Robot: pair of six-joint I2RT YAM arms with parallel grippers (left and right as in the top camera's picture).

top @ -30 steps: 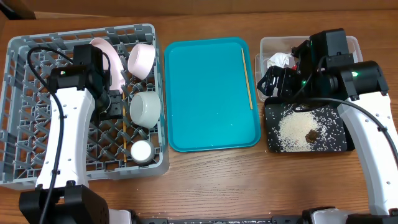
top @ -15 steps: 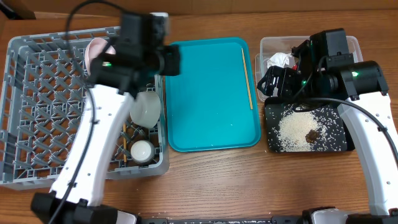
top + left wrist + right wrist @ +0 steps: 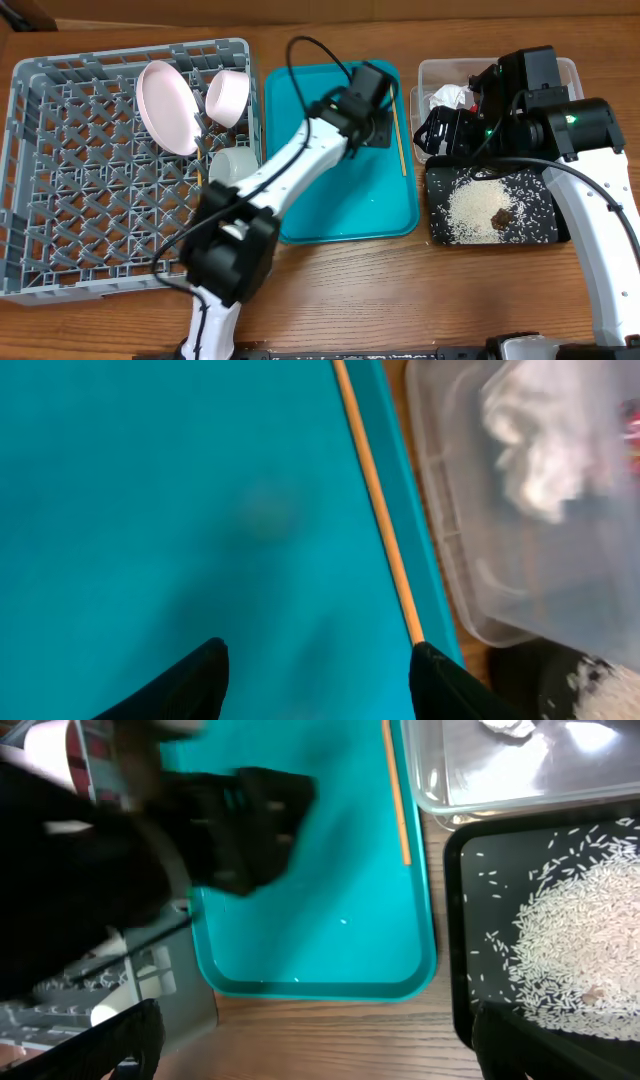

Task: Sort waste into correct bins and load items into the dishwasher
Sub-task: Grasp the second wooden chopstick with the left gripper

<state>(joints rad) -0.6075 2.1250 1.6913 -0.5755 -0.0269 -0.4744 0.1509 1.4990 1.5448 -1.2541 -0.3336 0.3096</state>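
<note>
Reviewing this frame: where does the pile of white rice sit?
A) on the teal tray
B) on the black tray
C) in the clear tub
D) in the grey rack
B: the rice pile is spread over the black tray, with the brown lump at its right side.

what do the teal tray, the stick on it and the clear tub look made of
Teal tray: likely moulded plastic, smooth, soft sheen, rounded raised rim. Chopstick: probably wood or bamboo, matte tan, thin. Clear tub: transparent plastic, see-through ribbed walls with glossy highlights.
</note>
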